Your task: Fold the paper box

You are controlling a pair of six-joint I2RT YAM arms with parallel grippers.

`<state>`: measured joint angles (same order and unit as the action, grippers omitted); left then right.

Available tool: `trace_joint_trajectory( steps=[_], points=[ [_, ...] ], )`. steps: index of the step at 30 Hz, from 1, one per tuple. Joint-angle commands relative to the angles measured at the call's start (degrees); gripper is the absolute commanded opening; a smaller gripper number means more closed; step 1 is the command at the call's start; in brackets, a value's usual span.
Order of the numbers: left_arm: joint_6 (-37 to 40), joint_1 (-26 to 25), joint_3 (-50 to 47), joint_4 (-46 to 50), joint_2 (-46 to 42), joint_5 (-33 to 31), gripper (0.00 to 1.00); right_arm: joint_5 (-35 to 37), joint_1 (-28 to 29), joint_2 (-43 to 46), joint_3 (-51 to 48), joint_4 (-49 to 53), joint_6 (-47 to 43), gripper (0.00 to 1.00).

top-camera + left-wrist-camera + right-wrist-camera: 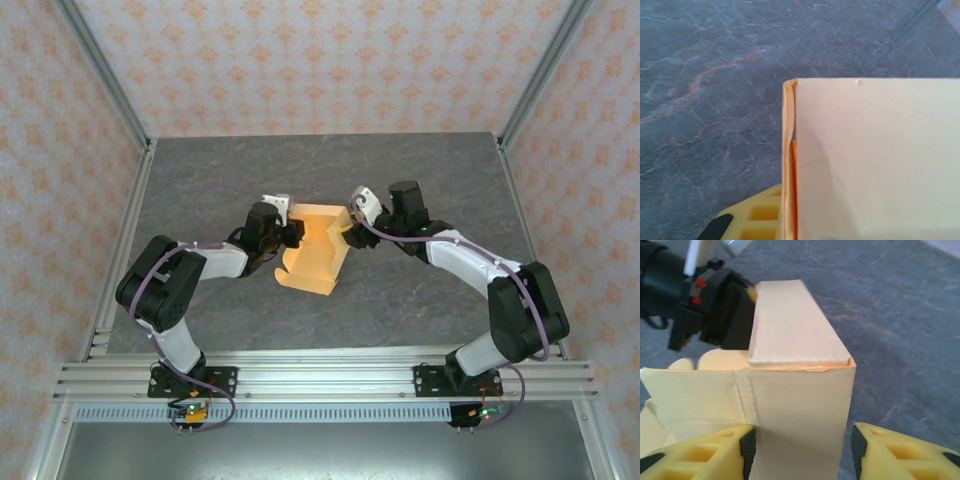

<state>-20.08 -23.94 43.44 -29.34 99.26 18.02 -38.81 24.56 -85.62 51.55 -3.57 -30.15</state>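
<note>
Fingers (pixel 710 450) of the right gripper (pixel 802 434) stand wide apart, both on the near side of an upright panel of the paper box (pixel 315 255). In the right wrist view the pad on the left of the picture lies against the panel beside a crease, while the pad on the right sits just off the panel's edge with a sliver of grey desk (pixel 420 170) showing between them, so the panel is not pinched. A narrow top panel folds away from that wall toward the black body of the left gripper (pixel 291 234), which is close against the box's far side. In the left wrist view one yellow finger (pixel 757 217) shows just beside a doubled edge of a pale panel; the panel covers the other finger, but that pair is almost together. From above, the box sits partly folded near the middle of the desk, between the two grippers, with its open part reaching toward the arm bases.
</note>
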Motion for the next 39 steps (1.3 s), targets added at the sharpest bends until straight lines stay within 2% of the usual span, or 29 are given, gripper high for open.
trace_joint_trajectory(
  steps=[1, 5, 11, 17, 21, 24, 26, 28, 33, 39],
  points=[
    [-0.02, -1.47, 0.21, -1.97, -1.74, 3.1, 0.0, 8.94, 0.81, -0.95, -1.77, -11.53, 3.06, 0.55],
    [-0.43, -1.46, 0.35, -0.55, -1.42, 2.03, 0.0, 7.92, 0.85, -0.54, -2.76, -11.38, 3.03, 0.62],
    [-1.87, -0.86, 4.48, 5.04, 1.02, 5.57, 0.0, -3.29, -2.35, -0.41, 1.98, 6.58, -4.12, 0.68],
    [-2.27, -0.86, 5.32, 6.63, 1.67, 5.77, 0.0, -8.09, -3.95, 0.47, 3.73, 10.55, -4.57, 0.72],
    [-2.55, -0.78, 5.1, 8.0, 1.37, 4.2, 0.0, -6.58, -4.17, 1.17, 3.44, 12.13, -5.76, 0.74],
    [-1.33, -0.81, 5.34, 10.2, 0.57, 3.43, 0.0, -6.83, -6.25, 1.62, 3.78, 13.66, -3.03, 0.76],
    [-0.93, -0.82, 5.25, 10.78, -0.14, 3.54, 0.0, -7.05, -6.42, 1.79, 4.31, 14.77, -2.72, 0.81],
    [-0.45, -0.81, 5.34, 11.14, -0.15, 3.69, 0.0, -7.43, -6.44, 1.61, 5.14, 15.68, -1.76, 0.89],
    [-0.66, -0.76, 5.52, 11.61, -0.01, 3.64, 0.0, -6.84, -6.43, 3.27, 2.6, 12.44, -0.86, 0.9],
    [-0.08, -0.75, 6.35, 13.97, 0.85, 2.62, 0.0, -6.91, -6.4, 3.64, 3.22, 16.3, -3.7, 0.9]
  ],
)
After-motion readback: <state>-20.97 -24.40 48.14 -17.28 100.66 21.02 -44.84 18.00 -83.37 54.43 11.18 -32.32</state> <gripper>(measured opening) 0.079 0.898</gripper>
